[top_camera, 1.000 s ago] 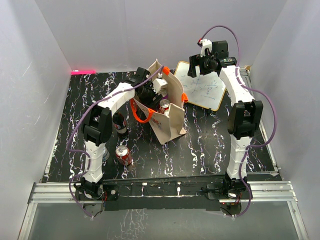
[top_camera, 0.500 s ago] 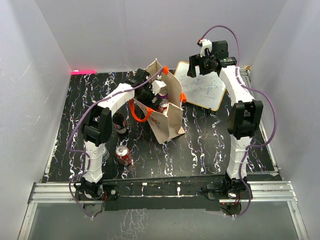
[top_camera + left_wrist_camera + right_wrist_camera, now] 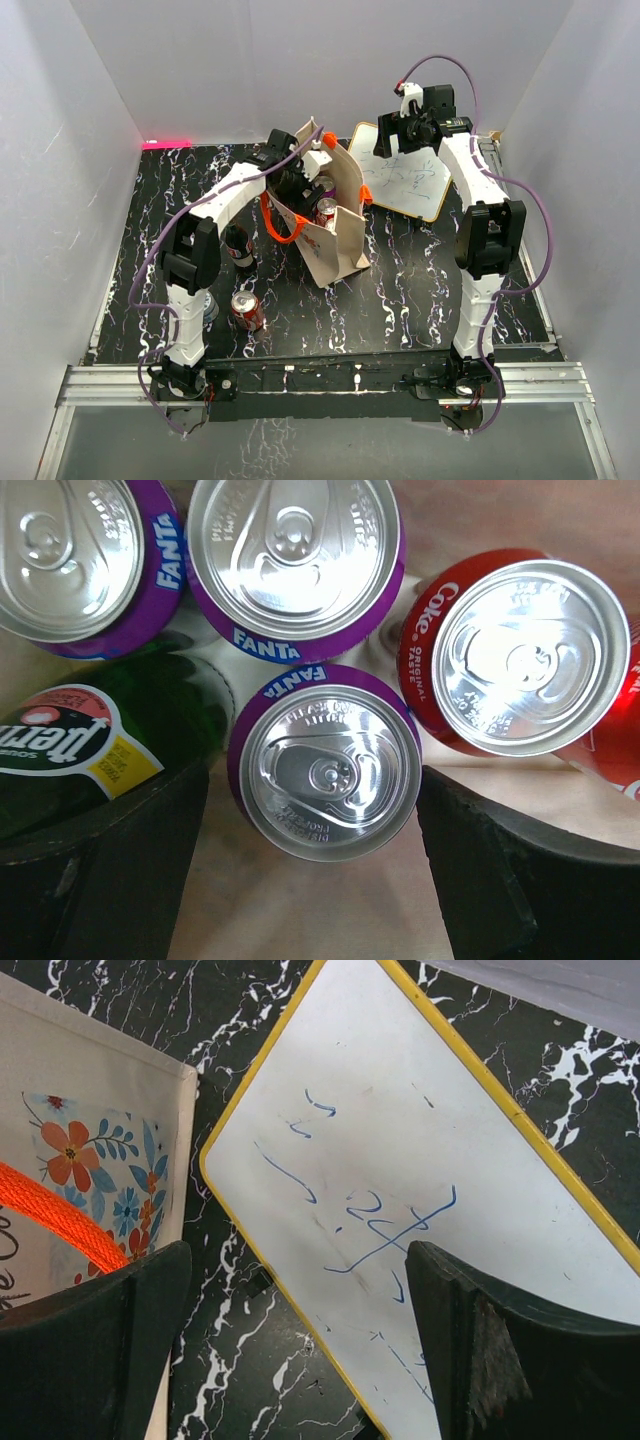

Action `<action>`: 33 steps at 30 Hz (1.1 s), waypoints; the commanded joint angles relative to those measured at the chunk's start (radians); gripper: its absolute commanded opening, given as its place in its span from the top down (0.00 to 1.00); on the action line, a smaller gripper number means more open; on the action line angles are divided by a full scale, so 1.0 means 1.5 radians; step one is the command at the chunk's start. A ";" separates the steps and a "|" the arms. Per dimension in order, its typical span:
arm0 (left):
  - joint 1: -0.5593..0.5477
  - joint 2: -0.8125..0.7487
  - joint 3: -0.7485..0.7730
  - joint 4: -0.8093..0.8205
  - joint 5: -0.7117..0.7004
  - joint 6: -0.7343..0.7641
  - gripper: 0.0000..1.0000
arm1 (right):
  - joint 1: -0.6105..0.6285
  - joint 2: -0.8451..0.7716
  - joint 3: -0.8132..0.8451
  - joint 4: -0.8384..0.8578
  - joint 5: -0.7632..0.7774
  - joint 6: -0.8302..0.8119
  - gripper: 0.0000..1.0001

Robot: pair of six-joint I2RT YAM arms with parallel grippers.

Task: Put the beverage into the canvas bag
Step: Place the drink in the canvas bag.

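Top view: the canvas bag (image 3: 338, 235) stands upright and open-mouthed at the centre of the black marbled table (image 3: 420, 285). The left arm reaches in from 8 o'clock, and the left gripper (image 3: 308, 182) sits in the bag's mouth. At 1 o'clock of the bag a yellow-framed whiteboard (image 3: 410, 185) lies flat, with the right gripper (image 3: 400, 132) held above its far edge. At 9 o'clock of the bag a dark bottle (image 3: 238, 250) stands on the table. A red can (image 3: 247, 310) stands upright at 7 o'clock.

Left wrist view: the left gripper (image 3: 310, 790) looks down at a slant into the bag. Its fingers (image 3: 110, 870) are spread wide to either side of a purple Fanta can (image 3: 325, 770), which stands upright on the beige bag floor, with a gap showing at the left finger. Round this can are a Coke can (image 3: 515, 655) at 2 o'clock, a second Fanta can (image 3: 295, 560) at 12 o'clock, a third Fanta can (image 3: 70, 555) at 10 o'clock and a green bottle (image 3: 80, 745) at 9 o'clock.

Right wrist view: the right gripper (image 3: 300, 1300) has its fingers (image 3: 95, 1350) parted and holds nothing. It hangs over the whiteboard's far left corner, with the bag's floral side at 9 o'clock.
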 commanded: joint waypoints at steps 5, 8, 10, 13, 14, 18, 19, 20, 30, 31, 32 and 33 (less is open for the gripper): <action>0.020 -0.013 0.034 0.028 0.022 -0.018 0.23 | -0.001 -0.049 -0.003 0.030 -0.001 0.013 0.08; 0.020 -0.004 0.039 0.028 0.015 -0.011 0.25 | -0.001 -0.050 -0.002 0.030 0.003 0.013 0.09; 0.020 0.003 0.050 0.023 0.016 -0.009 0.25 | -0.002 -0.050 -0.002 0.030 0.005 0.013 0.08; 0.020 0.016 0.068 0.008 0.032 -0.010 0.29 | -0.002 -0.049 -0.003 0.030 0.004 0.013 0.08; 0.020 0.016 0.069 0.007 0.039 -0.011 0.30 | -0.002 -0.049 -0.002 0.030 0.004 0.012 0.08; 0.020 0.011 0.052 0.013 0.066 0.003 0.37 | -0.002 -0.045 0.001 0.029 0.007 0.013 0.08; 0.020 0.010 0.049 0.014 0.070 0.004 0.38 | -0.002 -0.044 0.002 0.030 0.007 0.014 0.08; 0.020 0.011 0.049 0.012 0.072 0.003 0.39 | -0.002 -0.044 0.002 0.030 0.008 0.014 0.08; 0.019 0.041 0.078 -0.033 0.064 -0.024 0.34 | -0.002 -0.041 0.000 0.030 0.010 0.015 0.08; 0.020 0.046 0.083 -0.039 0.061 -0.024 0.33 | -0.002 -0.041 -0.001 0.030 0.010 0.014 0.08; 0.019 0.052 0.089 -0.045 0.059 -0.023 0.31 | -0.001 -0.041 -0.001 0.031 0.010 0.015 0.08; 0.019 0.057 0.095 -0.050 0.057 -0.021 0.30 | -0.001 -0.041 -0.002 0.030 0.011 0.014 0.08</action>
